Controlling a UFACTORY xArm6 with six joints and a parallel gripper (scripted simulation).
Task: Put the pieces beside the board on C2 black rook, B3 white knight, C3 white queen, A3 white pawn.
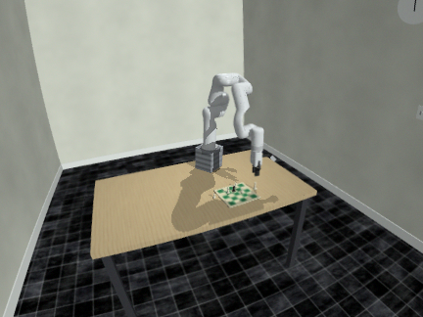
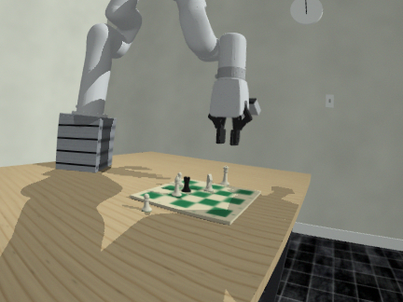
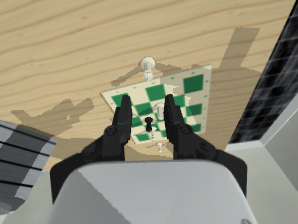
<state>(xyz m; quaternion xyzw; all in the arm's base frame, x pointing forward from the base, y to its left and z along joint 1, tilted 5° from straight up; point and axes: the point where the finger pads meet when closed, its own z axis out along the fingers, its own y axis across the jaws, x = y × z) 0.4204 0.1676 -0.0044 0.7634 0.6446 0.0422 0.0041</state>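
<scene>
- You are looking at a bare indoor room, more test space than home.
- Plain grey walls (image 1: 333,98) meet a black tiled floor (image 1: 220,279) with white skirting.
- A wooden table (image 1: 147,220) stands alone.
- A wall clock (image 2: 306,10) and a light switch (image 2: 329,101) hang there.
</scene>
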